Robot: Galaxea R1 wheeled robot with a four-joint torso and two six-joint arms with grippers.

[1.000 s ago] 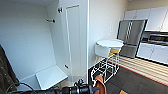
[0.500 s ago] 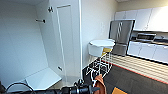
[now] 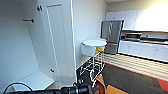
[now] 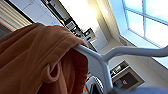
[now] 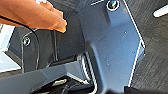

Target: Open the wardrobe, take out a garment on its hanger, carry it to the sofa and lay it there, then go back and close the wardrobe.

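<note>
- the whole head view is shifting from the earlier pictures: the wardrobe (image 3: 53,40) is sliding toward the left and looming larger, and the kitchen side with the steel fridge (image 3: 111,35) is opening up on the right. that is the camera turning with the robot, not the furniture moving.
- the wardrobe is standing open, its white door (image 3: 60,37) swung wide, with a white interior and a dark rail (image 3: 28,20) showing inside.
- the garment (image 4: 37,60), the orange hoodie, is already out of the wardrobe; it is hanging at the bottom edge of the head view, just beside the dark arm (image 3: 62,90) crossing there.
- in the left wrist view the orange cloth is draping over the shoulder of the white hanger (image 4: 100,60), very close to the camera.
- the left gripper seems to be carrying the hanger, judging by that closeness, but i cannot tell from the pictures whether it is closed on it.
- an edge of orange cloth is also showing in the right wrist view above the robot's dark body; i cannot tell the right gripper's state either.
- a white stool (image 3: 93,47) with a wire frame is standing near the wardrobe's side, on the dark carpet (image 3: 130,80).
- judging from this, the taking-out step looks done and the robot is turning away for the carry; the door is still waiting to be closed.
</note>
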